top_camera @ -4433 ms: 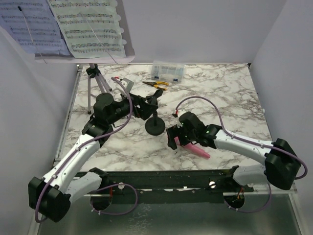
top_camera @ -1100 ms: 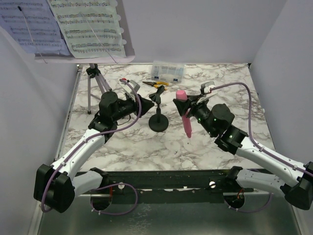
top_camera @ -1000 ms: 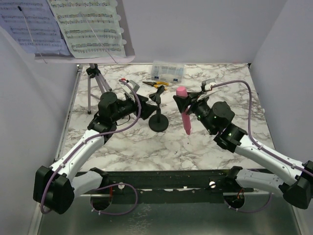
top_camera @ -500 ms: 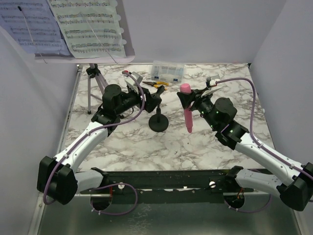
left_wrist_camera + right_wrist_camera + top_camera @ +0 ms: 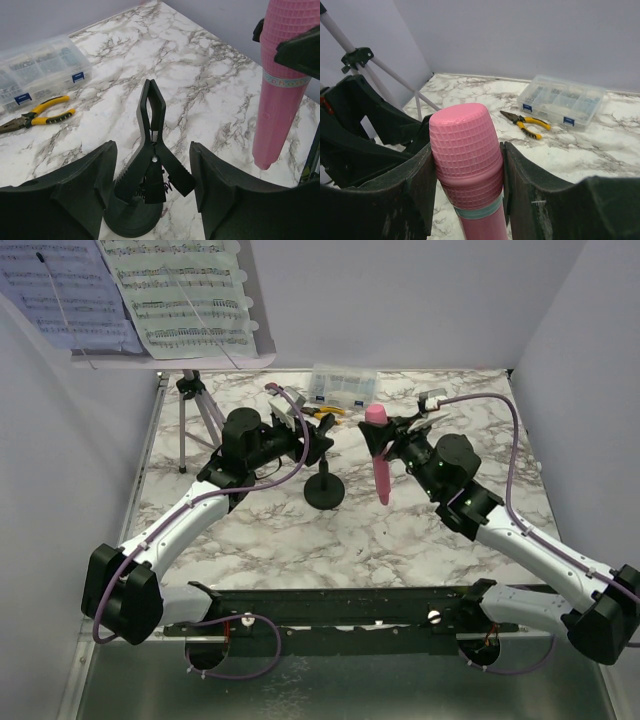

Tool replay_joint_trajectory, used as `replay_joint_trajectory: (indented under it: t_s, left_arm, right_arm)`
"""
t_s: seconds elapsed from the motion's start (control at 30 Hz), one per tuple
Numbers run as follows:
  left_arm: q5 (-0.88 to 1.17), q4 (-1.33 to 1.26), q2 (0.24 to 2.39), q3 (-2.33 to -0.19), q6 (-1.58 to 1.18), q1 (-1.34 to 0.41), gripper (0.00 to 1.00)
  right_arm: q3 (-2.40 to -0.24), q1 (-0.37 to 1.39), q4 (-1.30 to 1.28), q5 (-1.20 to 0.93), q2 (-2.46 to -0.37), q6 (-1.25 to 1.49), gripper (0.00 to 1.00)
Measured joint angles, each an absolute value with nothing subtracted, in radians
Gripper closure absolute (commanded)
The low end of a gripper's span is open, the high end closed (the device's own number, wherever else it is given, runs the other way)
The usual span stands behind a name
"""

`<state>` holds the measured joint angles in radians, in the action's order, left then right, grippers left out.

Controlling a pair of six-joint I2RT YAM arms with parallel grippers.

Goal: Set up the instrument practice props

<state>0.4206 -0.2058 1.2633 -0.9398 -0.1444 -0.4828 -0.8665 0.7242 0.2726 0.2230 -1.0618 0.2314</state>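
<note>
On and above the marble top:

- Pink toy microphone – upright, head up, clamped below the head by the right gripper; it hangs just right of the stand.
- Black round-base stand – its spring clip points up between the fingers of the left gripper, which are spread wide on either side with a gap showing.
- Music-stand plate on its tripod, far-left corner – carries the lavender page and the white page side by side.
- Clear compartment box at the far edge, with yellow-handled pliers just in front.
</note>
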Motion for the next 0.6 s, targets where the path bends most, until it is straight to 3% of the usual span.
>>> replay_joint_trajectory:
  t_s: [0.1, 0.47, 0.6]
  left_arm:
    - [0.418, -0.199, 1.263, -0.940, -0.134, -0.483, 0.46]
    - [0.413, -0.189, 1.264, -0.943, -0.106, -0.485, 0.97]
    - [0.406, -0.186, 1.264, -0.943, -0.101, -0.485, 1.00]
  right_arm:
    - [-0.905, 0.709, 0.300, 0.212, -1.114, 0.222, 1.00]
    - [-0.998, 0.592, 0.595, -0.027, -1.370, 0.083, 1.00]
    - [-1.027, 0.581, 0.686, -0.168, -1.428, 0.027, 1.00]
